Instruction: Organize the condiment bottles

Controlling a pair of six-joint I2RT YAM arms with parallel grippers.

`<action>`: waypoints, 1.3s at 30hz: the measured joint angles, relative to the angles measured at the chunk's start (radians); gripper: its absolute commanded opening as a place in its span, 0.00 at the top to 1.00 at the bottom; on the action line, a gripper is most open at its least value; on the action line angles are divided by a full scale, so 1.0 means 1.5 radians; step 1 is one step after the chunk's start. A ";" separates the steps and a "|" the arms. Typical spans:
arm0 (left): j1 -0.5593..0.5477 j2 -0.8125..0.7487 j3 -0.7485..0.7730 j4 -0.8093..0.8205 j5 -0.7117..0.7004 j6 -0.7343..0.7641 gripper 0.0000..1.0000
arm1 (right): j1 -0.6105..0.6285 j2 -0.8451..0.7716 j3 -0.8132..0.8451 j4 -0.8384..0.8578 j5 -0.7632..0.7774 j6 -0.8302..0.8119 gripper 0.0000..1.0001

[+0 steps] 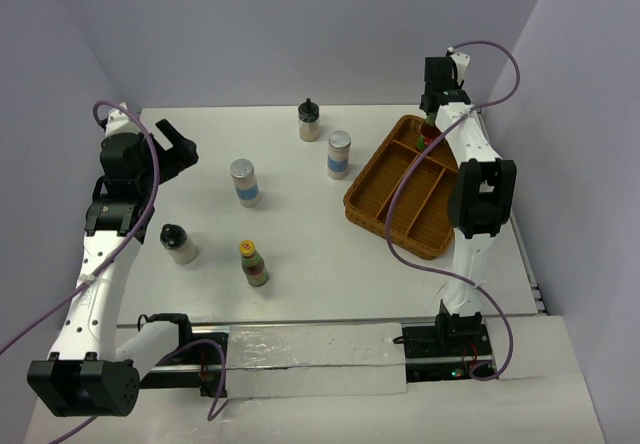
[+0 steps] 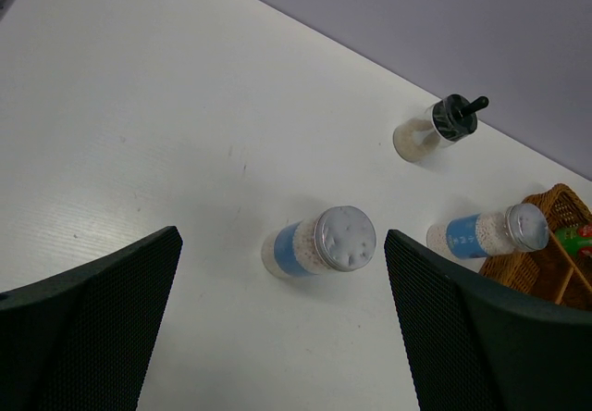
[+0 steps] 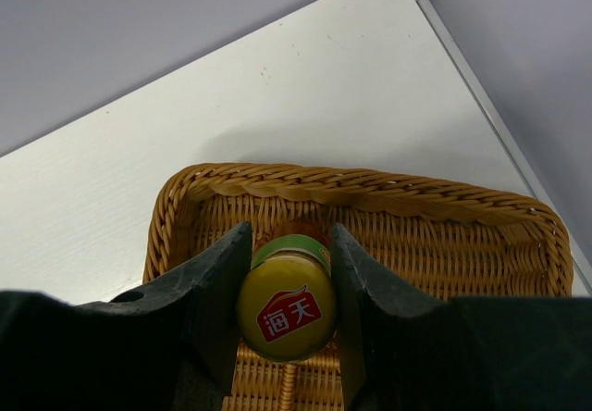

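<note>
The wicker basket (image 1: 368,172) sits on the right side of the table (image 1: 300,224), and the right gripper (image 3: 289,249) is down over its far end, fingers closed on the neck of a yellow-capped bottle (image 3: 287,311) just under the cap. That bottle stands upright inside the basket's far compartment, close to the woven rim (whether its base touches the basket floor cannot be told). The other five bottles all stand upright on the table to the left of the basket. A silver-lidded bottle with a blue band (image 1: 339,154) is nearest, just beside the left rim. A black-capped bottle (image 1: 309,121) stands a little farther left and toward the back. A second silver-lidded bottle (image 1: 244,181) is well apart from the basket, near mid-table. The second yellow-capped bottle (image 1: 254,263) stands left of the basket's near corner, and another black-capped bottle (image 1: 178,244) lies farther left again. The left gripper (image 1: 178,144) hangs farthest from the basket, fingers spread wide and holding nothing.
</note>
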 measured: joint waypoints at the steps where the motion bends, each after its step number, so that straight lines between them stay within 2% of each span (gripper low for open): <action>1: 0.000 0.000 0.000 0.000 0.000 0.000 0.01 | 0.000 0.000 0.000 0.000 -0.001 0.000 0.42; 8: 0.000 -0.005 0.000 -0.004 0.000 -0.003 0.01 | 0.004 0.000 -0.002 0.002 -0.016 0.008 0.15; 9: 0.000 -0.006 0.000 -0.005 0.000 -0.003 0.01 | 0.005 0.000 -0.002 0.001 -0.018 0.008 0.08; 12: 0.000 -0.010 0.000 -0.006 0.000 -0.004 0.00 | 0.007 0.000 -0.001 -0.001 -0.023 0.010 0.01; 23: 0.000 -0.012 0.000 -0.022 0.010 -0.009 0.00 | 0.017 -0.019 0.055 -0.051 -0.018 0.009 0.00; 29: 0.000 -0.012 0.010 -0.048 0.011 -0.010 0.00 | 0.073 -0.125 0.052 -0.083 -0.009 0.009 0.00; 32: 0.000 -0.010 0.025 -0.071 -0.004 -0.010 0.00 | 0.147 -0.217 0.036 -0.083 -0.009 0.011 0.00; 35: 0.000 -0.005 0.047 -0.099 -0.047 -0.016 0.00 | 0.258 -0.309 -0.009 -0.076 -0.038 0.011 0.00; 39: 0.000 0.028 0.084 -0.145 -0.108 -0.038 0.00 | 0.409 -0.372 -0.084 -0.062 -0.094 0.011 0.00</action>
